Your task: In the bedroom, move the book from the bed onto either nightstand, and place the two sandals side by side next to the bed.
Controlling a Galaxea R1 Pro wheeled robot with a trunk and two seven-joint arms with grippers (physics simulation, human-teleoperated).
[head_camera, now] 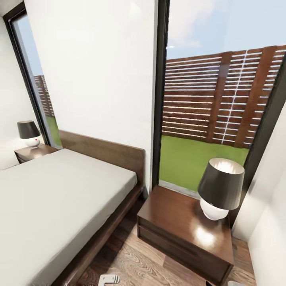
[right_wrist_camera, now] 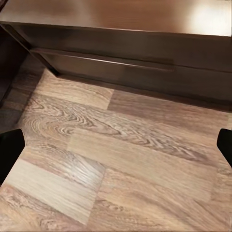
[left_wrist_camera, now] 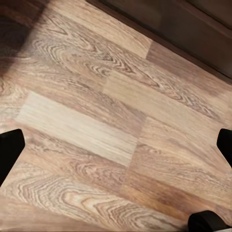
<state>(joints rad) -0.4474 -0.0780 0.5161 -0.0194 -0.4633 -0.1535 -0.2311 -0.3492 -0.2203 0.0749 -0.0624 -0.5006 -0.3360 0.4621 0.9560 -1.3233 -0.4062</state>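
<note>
Book: not on the visible part of the bed [head_camera: 59, 198] mattress; location unknown. Judged light, thin, slightly flexible; pinch at an overhanging edge or the spine. Right end effector [right_wrist_camera: 116, 145] spread wide and empty, nightstand [head_camera: 178, 222] drawer front just ahead. Left end effector [left_wrist_camera: 116, 145] likewise wide over floor [left_wrist_camera: 96, 121].

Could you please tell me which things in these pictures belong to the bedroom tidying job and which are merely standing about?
Belonging to the job:
- bed, its mattress bare where it shows
- near nightstand
- far nightstand

Merely standing about:
- near lamp on the near nightstand
- far lamp on the far nightstand
- window with the fence beyond
- wood floor
</note>
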